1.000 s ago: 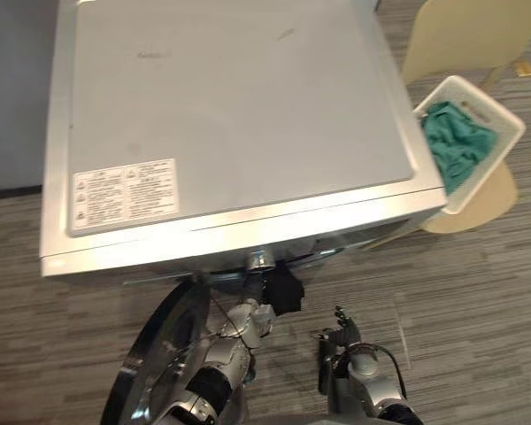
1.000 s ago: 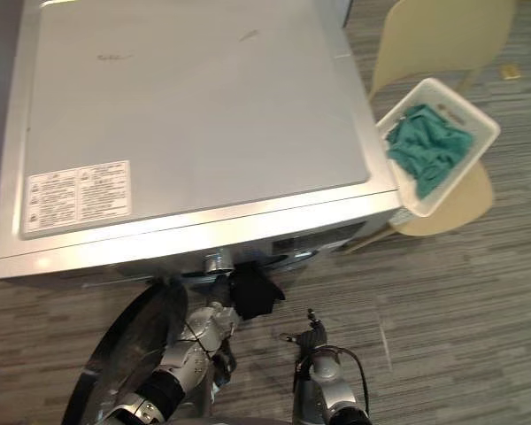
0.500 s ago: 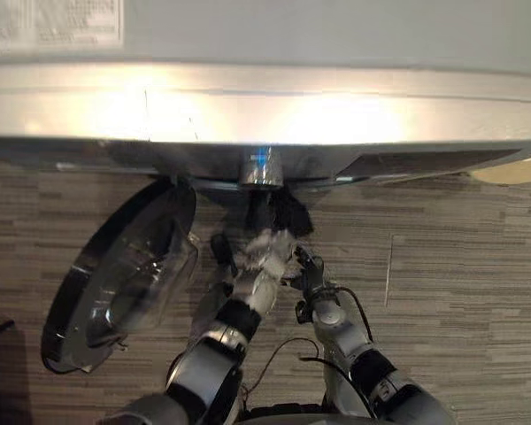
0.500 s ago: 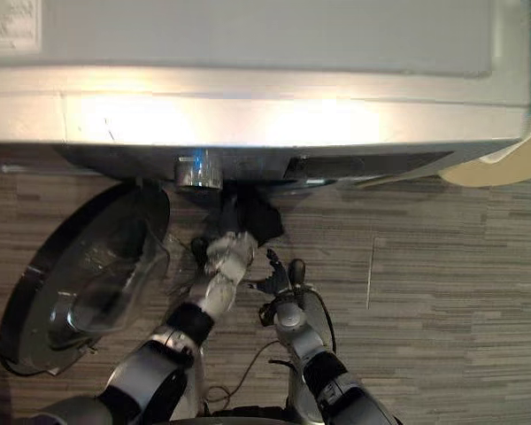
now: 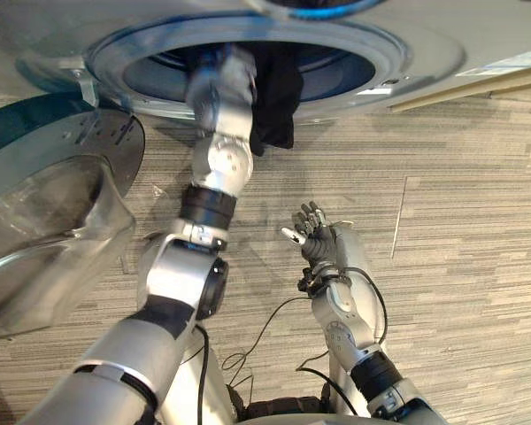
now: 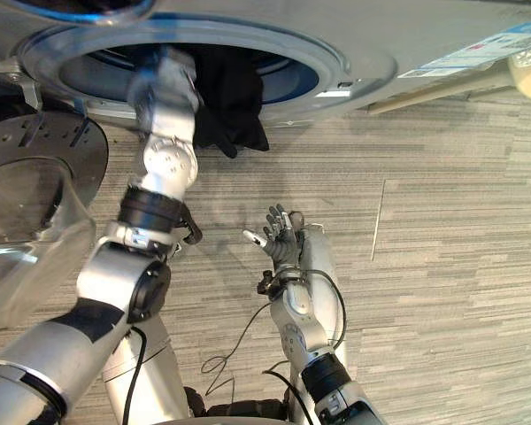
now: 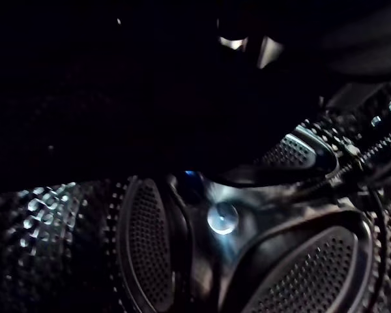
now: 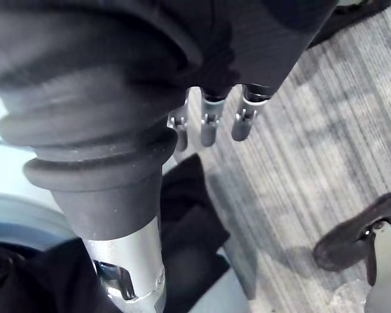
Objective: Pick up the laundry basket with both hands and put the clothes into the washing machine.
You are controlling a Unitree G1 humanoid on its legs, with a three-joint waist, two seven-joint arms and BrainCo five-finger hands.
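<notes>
Black garment (image 5: 274, 102) is draped over the rim of the washing machine (image 5: 407, 53) opening, part of it inside the drum (image 7: 150, 261) and part dangling outside above the carpeted floor (image 5: 469, 266). My left arm (image 5: 214, 168) goes in through the opening right beside it. The left hand is buried in there, so I can't tell what its fingers are doing. Right hand (image 5: 317, 241) hovers low over the floor, fingers loosely spread, holding nothing. Glass door (image 5: 44, 221) is swung wide open. I'd say this piece is roughly halfway in, and the hanging bit needs stuffing through.
</notes>
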